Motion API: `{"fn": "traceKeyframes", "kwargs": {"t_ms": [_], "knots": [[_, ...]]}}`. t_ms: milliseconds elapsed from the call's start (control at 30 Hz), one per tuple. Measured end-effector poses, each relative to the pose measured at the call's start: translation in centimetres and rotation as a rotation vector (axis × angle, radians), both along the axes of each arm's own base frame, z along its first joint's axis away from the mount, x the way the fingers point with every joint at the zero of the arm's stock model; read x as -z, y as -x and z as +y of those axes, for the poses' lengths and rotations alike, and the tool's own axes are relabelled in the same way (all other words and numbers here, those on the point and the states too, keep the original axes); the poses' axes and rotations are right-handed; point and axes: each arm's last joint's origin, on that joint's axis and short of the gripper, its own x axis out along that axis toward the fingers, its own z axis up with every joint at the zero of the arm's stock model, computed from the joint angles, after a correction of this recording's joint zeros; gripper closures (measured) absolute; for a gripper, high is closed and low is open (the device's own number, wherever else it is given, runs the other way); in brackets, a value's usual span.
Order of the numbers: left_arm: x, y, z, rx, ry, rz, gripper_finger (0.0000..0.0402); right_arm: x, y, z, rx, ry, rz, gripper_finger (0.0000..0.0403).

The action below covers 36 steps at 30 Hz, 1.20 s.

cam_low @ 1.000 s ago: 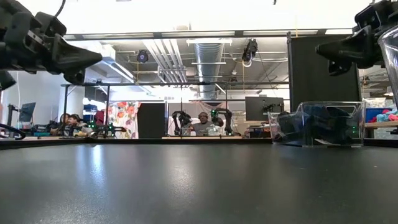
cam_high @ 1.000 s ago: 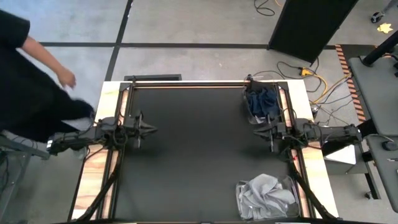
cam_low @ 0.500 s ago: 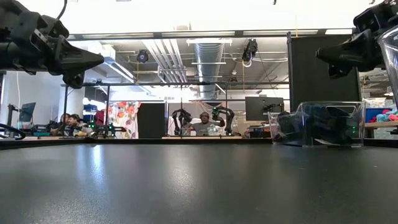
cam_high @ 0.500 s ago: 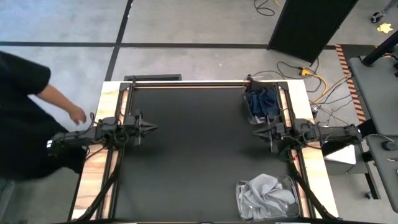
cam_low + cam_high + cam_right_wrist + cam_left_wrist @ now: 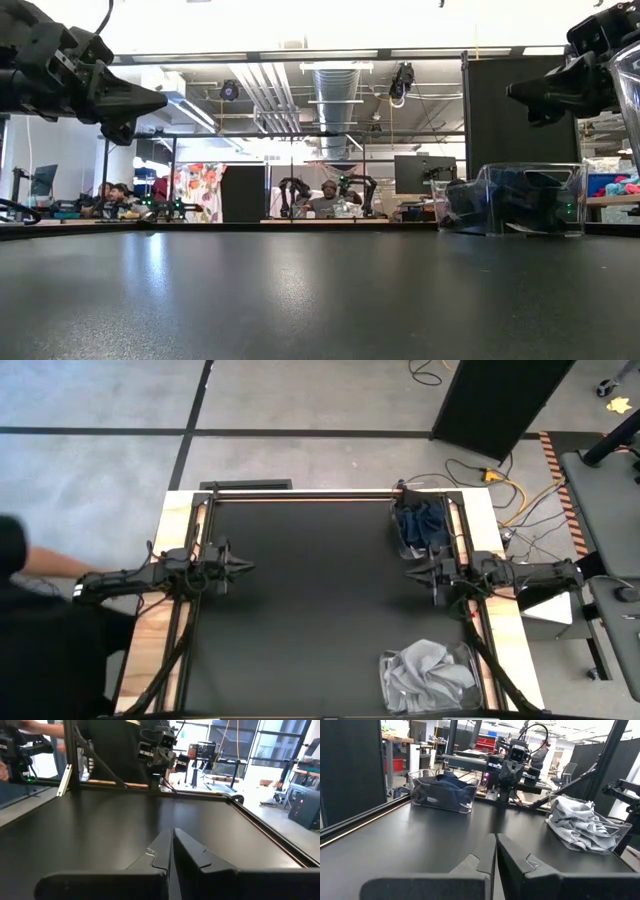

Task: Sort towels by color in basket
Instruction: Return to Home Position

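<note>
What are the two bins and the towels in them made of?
The dark-towel bin and grey-towel bin look like clear glossy plastic: contents show through. The dark towels and grey towels look like soft matte cloth, crumpled; fibre unclear.

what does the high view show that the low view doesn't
Only the high view: the grey towels heaped in a clear bin, and a person beside the left arm. Only the low view: the room behind, with people seated. Both: the dark towels in the other bin, and the left gripper and right gripper, apart above the table.
</note>
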Motion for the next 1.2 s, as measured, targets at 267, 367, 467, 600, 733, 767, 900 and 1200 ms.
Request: {"fn": "traceKeyframes", "kwargs": {"t_ms": [267,367,467,600,733,767,900,1200], "knots": [[0.06,-0.07,0.01,-0.001,0.000,0.012,0.0401,0.00,0.00,0.00,0.000,0.002,0.000,0.0390],[0.06,-0.09,0.01,-0.001,0.000,0.014,0.0401,0.00,0.00,0.00,0.000,0.002,0.000,0.0390],[0.06,-0.12,0.02,-0.001,0.000,0.018,0.0401,0.00,0.00,0.00,0.000,0.002,0.000,0.0390],[0.09,-0.16,0.02,0.000,0.000,0.023,0.0401,0.00,0.00,0.00,0.000,0.002,0.000,0.0390],[0.12,-0.18,0.02,-0.001,0.001,0.026,0.0401,0.00,0.00,0.00,0.000,0.002,0.000,0.0390],[0.13,-0.19,0.02,0.000,0.001,0.027,0.0401,0.00,0.00,0.00,0.000,0.002,0.000,0.0390],[0.12,-0.23,0.03,0.000,0.001,0.030,0.0401,0.02,0.00,0.00,0.000,0.002,0.001,0.0390],[0.18,-0.28,0.03,0.000,0.002,0.038,0.0401,0.02,-0.01,0.00,0.001,0.002,0.001,0.0390]]}}
